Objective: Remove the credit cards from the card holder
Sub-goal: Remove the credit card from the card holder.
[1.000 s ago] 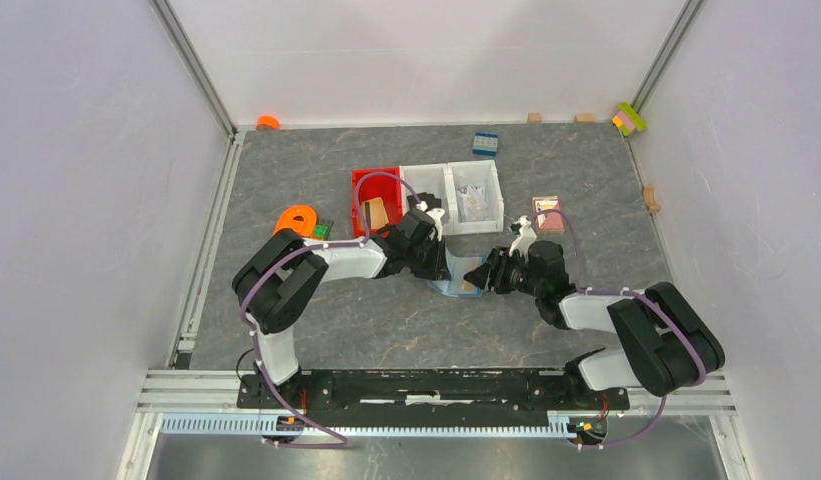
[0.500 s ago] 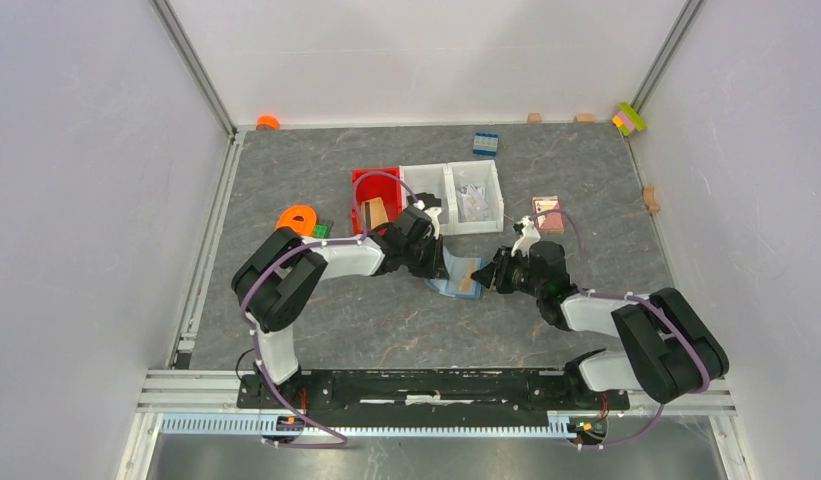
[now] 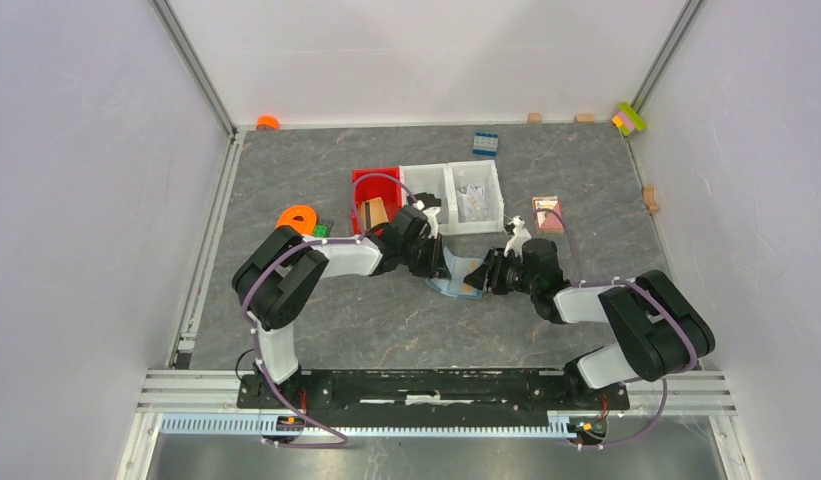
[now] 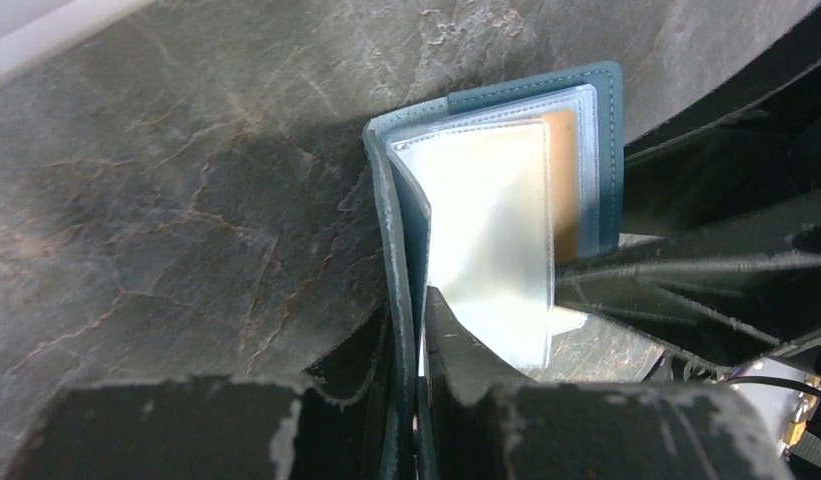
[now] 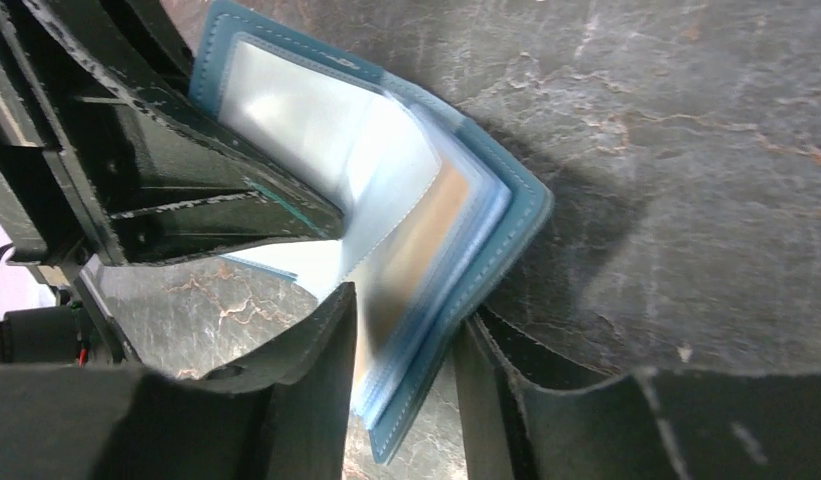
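The steel-blue card holder [image 3: 454,275] stands open like a book on the grey table between both arms. My left gripper [image 4: 411,305] is shut on one cover, pinching it edge-on [image 3: 438,262]. Clear sleeves fan out inside it, and a tan-gold credit card [image 4: 564,170] sits in a sleeve against the other cover. My right gripper [image 5: 401,310] is open and straddles that other half [image 3: 483,272]. The blue cover [image 5: 496,235], the sleeves and the tan credit card [image 5: 426,225] lie between its fingers, with a gap on the right side.
A red bin [image 3: 374,200] and two white bins [image 3: 451,195] stand just behind the grippers. An orange piece [image 3: 298,218] lies to the left, a pinkish flat packet [image 3: 547,213] to the right, and a dark-blue brick [image 3: 485,143] further back. Small blocks line the back and right walls.
My right gripper has lowered slightly, and its jaws narrowed then widened again. The tan card seen from above half a second ago is still visible. The left gripper kept its hold.
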`<state>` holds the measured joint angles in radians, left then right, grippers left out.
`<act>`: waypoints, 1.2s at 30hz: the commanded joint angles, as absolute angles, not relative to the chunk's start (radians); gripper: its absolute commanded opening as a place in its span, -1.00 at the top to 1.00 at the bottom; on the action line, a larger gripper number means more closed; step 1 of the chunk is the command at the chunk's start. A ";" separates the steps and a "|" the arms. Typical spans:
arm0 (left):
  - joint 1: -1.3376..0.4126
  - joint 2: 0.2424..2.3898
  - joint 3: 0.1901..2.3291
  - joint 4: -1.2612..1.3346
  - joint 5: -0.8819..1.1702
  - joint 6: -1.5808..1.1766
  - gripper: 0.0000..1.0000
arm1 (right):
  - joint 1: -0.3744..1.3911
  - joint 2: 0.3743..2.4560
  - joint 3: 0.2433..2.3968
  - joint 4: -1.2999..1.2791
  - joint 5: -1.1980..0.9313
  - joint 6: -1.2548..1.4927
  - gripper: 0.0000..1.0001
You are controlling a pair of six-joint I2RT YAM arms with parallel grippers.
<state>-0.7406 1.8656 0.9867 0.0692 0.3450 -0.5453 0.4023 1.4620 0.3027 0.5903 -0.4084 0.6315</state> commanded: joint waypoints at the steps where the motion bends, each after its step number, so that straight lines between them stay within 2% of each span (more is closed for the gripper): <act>1: -0.758 1.884 0.981 0.127 0.417 -0.563 0.76 | 0.423 1.475 0.333 0.621 -0.454 0.629 0.01; 3: -0.762 1.882 0.983 0.129 0.422 -0.557 0.75 | 0.424 1.473 0.332 0.627 -0.457 0.631 -0.06; 6: -0.768 1.878 0.984 0.134 0.435 -0.553 0.66 | 0.426 1.472 0.331 0.633 -0.461 0.631 -0.01; 7: -0.769 1.876 0.985 0.135 0.441 -0.551 0.57 | 0.426 1.471 0.330 0.633 -0.460 0.631 0.04; 9: -0.769 1.866 0.982 0.135 0.442 -0.550 0.20 | 0.425 1.467 0.328 0.628 -0.454 0.629 0.17; 12: -0.769 1.824 0.960 0.143 0.415 -0.546 -0.18 | 0.425 1.444 0.331 0.585 -0.408 0.612 0.29; 16: -0.769 1.763 0.928 0.160 0.387 -0.533 -0.49 | 0.426 1.398 0.329 0.549 -0.361 0.588 0.29; 21: -0.769 1.752 0.920 0.175 0.404 -0.528 -0.76 | 0.426 1.399 0.327 0.560 -0.373 0.587 0.34; 28: -0.769 1.727 0.896 0.214 0.420 -0.530 -1.00 | 0.430 1.396 0.317 0.610 -0.416 0.590 0.21; 36: -0.770 1.738 0.902 0.223 0.445 -0.535 -1.00 | 0.465 1.389 0.332 0.603 -0.413 0.562 0.27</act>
